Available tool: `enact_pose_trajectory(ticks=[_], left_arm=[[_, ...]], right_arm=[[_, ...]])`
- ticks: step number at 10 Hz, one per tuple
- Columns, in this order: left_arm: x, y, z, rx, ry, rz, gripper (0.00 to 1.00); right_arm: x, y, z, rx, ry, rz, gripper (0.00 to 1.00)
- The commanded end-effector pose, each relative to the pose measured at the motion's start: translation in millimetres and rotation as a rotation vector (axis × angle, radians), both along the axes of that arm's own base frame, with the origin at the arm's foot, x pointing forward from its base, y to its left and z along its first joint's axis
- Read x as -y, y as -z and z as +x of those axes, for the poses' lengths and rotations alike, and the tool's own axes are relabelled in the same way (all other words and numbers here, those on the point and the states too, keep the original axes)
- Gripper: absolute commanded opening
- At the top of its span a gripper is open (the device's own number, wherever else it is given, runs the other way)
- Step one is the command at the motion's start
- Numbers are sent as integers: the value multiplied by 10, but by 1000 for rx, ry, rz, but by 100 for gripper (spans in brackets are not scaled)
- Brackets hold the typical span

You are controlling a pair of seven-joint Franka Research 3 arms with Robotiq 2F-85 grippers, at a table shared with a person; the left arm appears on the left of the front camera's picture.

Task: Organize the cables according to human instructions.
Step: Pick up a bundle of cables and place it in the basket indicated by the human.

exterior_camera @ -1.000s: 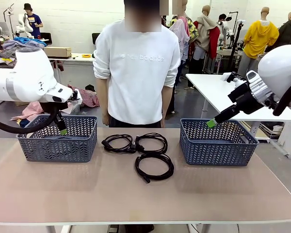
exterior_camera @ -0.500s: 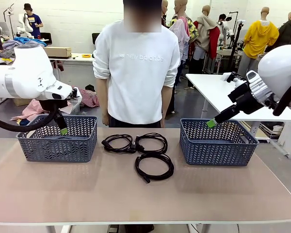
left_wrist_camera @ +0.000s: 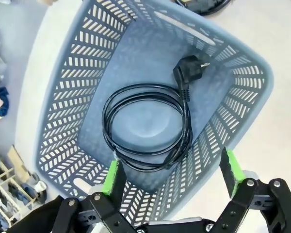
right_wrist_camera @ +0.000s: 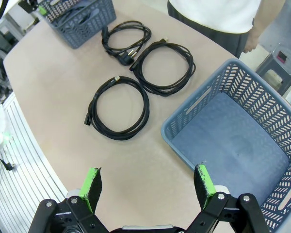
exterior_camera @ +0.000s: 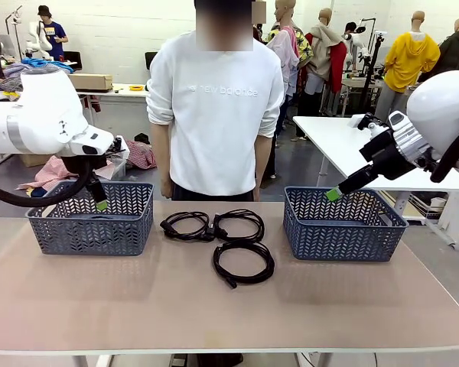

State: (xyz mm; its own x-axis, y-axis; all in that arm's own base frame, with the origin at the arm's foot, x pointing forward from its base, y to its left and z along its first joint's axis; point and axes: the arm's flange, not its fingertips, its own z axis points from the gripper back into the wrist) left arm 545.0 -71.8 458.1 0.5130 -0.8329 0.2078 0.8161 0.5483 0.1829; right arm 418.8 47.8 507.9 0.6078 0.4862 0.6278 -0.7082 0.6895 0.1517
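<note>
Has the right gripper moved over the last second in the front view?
No. The right gripper is where it was: its green tip lies at the same place against the far rim of the right basket.

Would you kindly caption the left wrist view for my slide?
Open left gripper above a basket holding one coiled cable.

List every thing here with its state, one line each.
Left basket, holds one coiled cable.
Right basket, empty.
Left hand, open, empty, above the left basket.
Right hand, open, empty, above the right basket's edge.
Near cable, coiled, on the table.
Far left cable, coiled, on the table.
Far right cable, coiled, on the table.
</note>
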Motion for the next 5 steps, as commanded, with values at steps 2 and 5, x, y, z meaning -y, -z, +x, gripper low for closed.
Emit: enact_pose_trajectory(ticks=[2,5], left_arm=[[126,-57,-105,12,-10,-53,100],[483,-279,-470,58,36,-187,100]], right_arm=[[1,4,21,7,-9,22,100],[1,4,21,7,-9,22,100]])
